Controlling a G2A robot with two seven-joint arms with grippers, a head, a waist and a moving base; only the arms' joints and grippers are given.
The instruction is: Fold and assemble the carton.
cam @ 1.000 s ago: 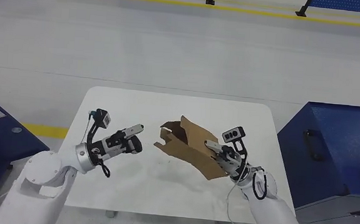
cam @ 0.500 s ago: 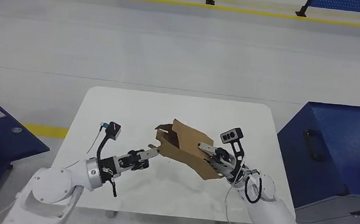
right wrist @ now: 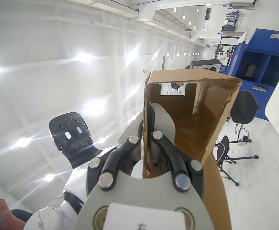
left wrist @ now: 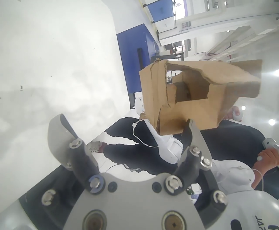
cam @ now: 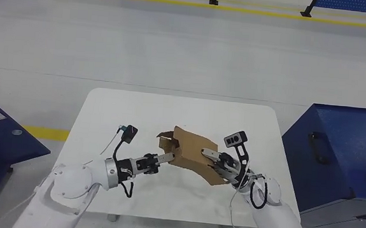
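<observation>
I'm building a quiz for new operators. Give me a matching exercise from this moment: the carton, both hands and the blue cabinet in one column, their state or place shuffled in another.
Things:
1. carton
2. left hand
3. right hand
4. blue cabinet

States or places:
A. shut on a cardboard wall
B. on the floor beside the table
C. open, fingers spread
D. held up above the table

Pairs: 1-D, 2-C, 3-A, 4-B

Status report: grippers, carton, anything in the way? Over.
Right gripper shut on carton wall. Left gripper open, at carton's open end. End flaps not yet folded. No obstruction seen.
</observation>
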